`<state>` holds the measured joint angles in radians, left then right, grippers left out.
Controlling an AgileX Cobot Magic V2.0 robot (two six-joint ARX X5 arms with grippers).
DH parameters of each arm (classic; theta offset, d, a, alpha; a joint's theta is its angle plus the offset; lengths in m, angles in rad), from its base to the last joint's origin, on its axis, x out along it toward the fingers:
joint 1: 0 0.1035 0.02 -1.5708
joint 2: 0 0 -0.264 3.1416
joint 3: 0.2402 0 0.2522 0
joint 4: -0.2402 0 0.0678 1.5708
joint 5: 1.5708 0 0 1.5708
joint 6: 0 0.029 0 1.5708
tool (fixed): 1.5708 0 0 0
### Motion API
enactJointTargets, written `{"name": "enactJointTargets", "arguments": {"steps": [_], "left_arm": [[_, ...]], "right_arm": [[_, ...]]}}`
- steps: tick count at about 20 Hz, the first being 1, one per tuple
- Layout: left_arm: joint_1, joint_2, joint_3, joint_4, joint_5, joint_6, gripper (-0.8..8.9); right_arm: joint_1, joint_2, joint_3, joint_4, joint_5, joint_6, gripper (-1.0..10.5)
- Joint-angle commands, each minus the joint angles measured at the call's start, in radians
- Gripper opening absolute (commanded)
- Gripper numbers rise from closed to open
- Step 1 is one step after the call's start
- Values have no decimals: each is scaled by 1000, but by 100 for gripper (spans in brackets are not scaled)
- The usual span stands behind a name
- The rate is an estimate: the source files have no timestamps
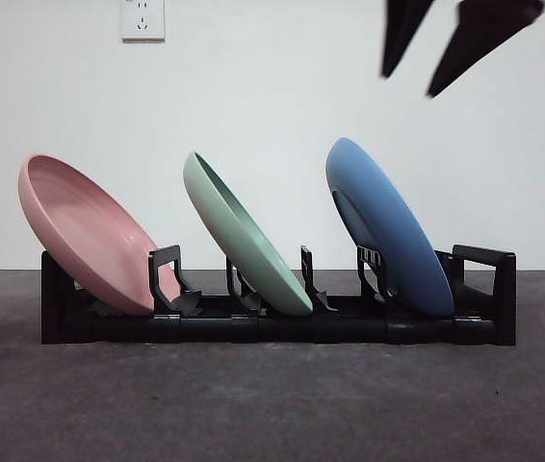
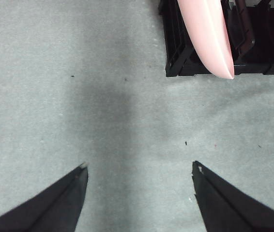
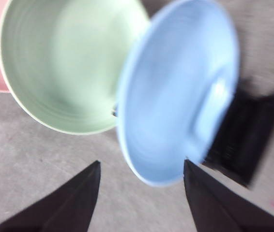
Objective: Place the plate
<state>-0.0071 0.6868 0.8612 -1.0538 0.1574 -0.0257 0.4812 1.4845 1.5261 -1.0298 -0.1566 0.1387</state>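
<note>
The blue plate leans in the rack's right slot, right gripper above it with jaws apart and empty — a careless retreat could clip its rim and tip it out.

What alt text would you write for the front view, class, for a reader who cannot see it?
Three plates lean in a black rack on a grey table: pink plate left, green plate in the middle, blue plate right. The open right tool hangs above the blue plate, touching nothing.
</note>
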Motion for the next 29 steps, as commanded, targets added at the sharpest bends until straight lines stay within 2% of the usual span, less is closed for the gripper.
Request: {"name": "enactJointTargets", "arguments": {"steps": [1, 11, 12, 16, 20, 29], "left_arm": [[-2, 5, 17, 17, 5, 6, 344], [-2, 5, 17, 33, 5, 7, 344], [-2, 5, 17, 33, 5, 6, 344], [-2, 5, 17, 33, 5, 6, 344], [-2, 5, 17, 33, 5, 6, 344], [-2, 5, 17, 32, 5, 6, 344]], "right_arm": [[29, 66, 40, 25, 2, 11, 271], [54, 211, 40, 151, 1, 8, 263], [54, 224, 40, 158, 1, 8, 252], [59, 234, 40, 164, 2, 8, 82], [59, 234, 40, 161, 2, 9, 20], [59, 179, 45, 125, -1, 10, 13]]}}
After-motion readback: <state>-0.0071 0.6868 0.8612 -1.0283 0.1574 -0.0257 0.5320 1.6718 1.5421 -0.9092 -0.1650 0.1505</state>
